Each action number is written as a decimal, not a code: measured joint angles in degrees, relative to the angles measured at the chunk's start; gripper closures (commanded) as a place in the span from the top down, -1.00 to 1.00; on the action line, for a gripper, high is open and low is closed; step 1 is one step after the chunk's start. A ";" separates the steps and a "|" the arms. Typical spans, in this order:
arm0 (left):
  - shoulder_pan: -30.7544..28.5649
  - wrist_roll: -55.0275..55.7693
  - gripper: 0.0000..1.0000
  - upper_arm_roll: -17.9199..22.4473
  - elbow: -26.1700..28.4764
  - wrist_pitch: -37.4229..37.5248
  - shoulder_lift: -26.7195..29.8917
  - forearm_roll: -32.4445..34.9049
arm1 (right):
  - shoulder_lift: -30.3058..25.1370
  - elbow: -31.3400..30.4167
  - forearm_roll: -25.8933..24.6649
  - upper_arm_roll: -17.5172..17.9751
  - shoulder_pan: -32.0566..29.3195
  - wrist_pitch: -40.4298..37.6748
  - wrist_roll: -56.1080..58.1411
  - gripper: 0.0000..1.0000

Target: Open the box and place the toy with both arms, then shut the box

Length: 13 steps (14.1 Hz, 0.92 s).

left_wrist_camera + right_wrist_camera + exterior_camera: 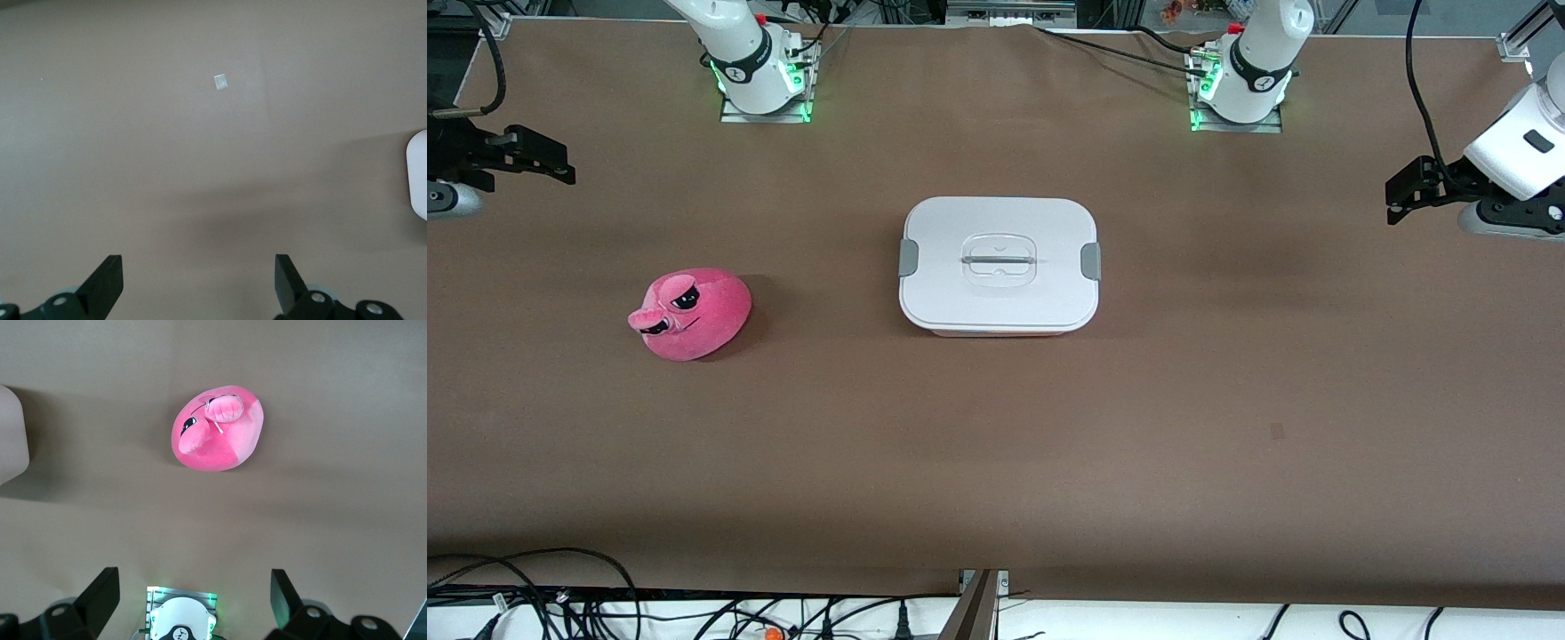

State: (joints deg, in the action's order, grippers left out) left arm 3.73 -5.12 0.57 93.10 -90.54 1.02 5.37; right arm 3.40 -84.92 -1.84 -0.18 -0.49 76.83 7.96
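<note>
The box [1000, 265] stands in the middle of the table with its white lid on and a grey clip [908, 258] at each end. The pink plush toy [691, 313] lies on the table toward the right arm's end, a little nearer the front camera than the box. My right gripper [567, 164] hangs open and empty above the table's edge at that end. Its wrist view shows the toy [217, 430] and a corner of the box [12, 433]. My left gripper [1394, 200] hangs open and empty over the other end. The box's edge [417, 173] shows in its view.
The two arm bases [763, 80] [1240, 89] stand along the table's edge farthest from the front camera. A small square patch [221, 82] lies flat on the brown tabletop [1227, 400]. Cables [560, 596] hang below the table's near edge.
</note>
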 measured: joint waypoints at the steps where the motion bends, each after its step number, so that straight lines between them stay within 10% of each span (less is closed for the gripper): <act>1: 0.00 0.00 1.00 0.00 -0.03 0.04 0.00 0.00 | 0.01 0.00 -0.10 0.00 0.00 0.02 0.00 1.00; 13: -0.02 0.00 1.00 0.01 -0.12 0.21 -0.03 0.00 | 0.17 0.00 -1.03 -0.03 -0.02 0.13 0.00 1.00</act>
State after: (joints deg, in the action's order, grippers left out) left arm 3.71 -5.11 0.58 92.98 -90.32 0.99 5.37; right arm 3.57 -84.92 -2.87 -0.20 -0.51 76.97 7.96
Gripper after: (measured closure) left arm 0.000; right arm 0.000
